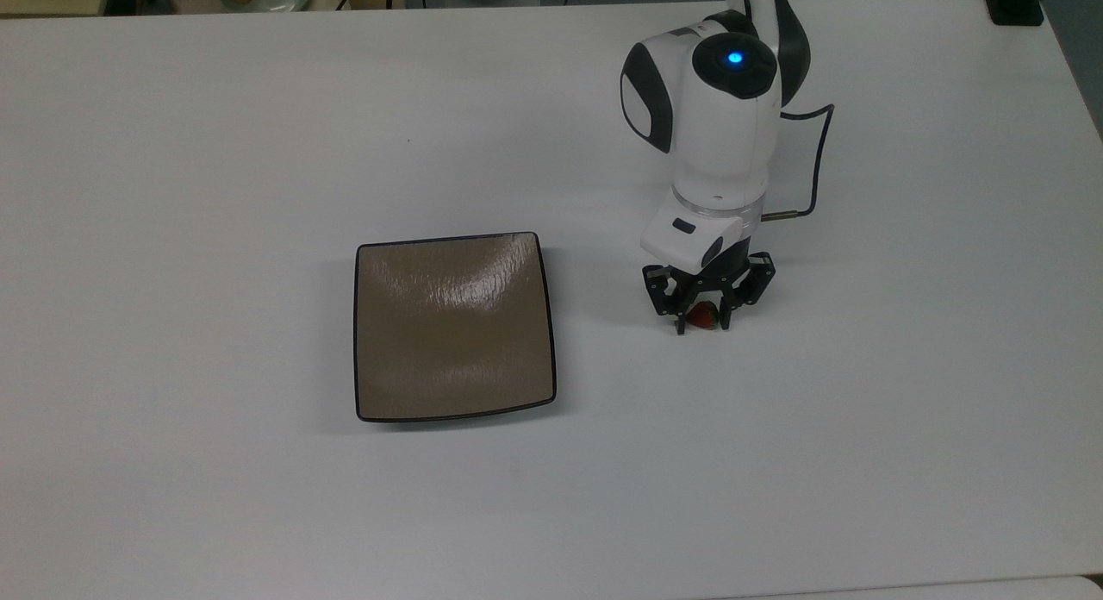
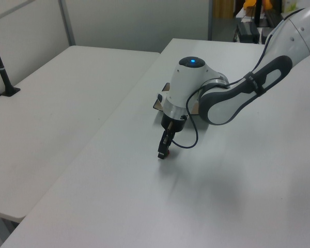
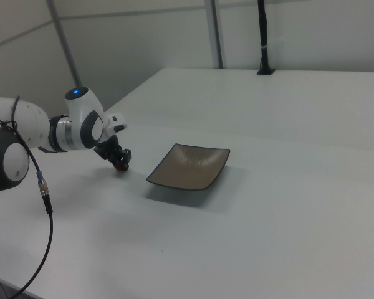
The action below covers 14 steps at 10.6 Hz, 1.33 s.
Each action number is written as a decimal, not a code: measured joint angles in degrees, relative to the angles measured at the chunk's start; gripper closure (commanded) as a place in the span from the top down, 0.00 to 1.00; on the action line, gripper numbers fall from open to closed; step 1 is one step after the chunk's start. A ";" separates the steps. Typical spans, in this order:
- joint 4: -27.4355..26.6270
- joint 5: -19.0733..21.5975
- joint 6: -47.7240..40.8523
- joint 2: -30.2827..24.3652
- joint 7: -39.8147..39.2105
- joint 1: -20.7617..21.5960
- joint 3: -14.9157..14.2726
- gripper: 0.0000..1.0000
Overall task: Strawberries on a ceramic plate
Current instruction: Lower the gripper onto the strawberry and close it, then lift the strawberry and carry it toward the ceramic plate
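On the table (image 1: 258,109), gripper (image 1: 703,322) around strawberry (image 1: 704,315)

A white table (image 1: 258,514) carries everything. Directly on it lie two things. The ceramic plate (image 1: 454,326), square and glossy tan-brown with a thin dark rim, sits flat near the middle of the top view. The strawberry (image 1: 702,316), small and red, rests on the bare tabletop to the top view's right of the plate, well apart from it. In the right view the plate (image 3: 189,166) lies right of the strawberry (image 3: 120,166).
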 measured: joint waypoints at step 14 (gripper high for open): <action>1.34 -0.83 -21.31 -18.49 -0.08 -4.93 -0.50 0.07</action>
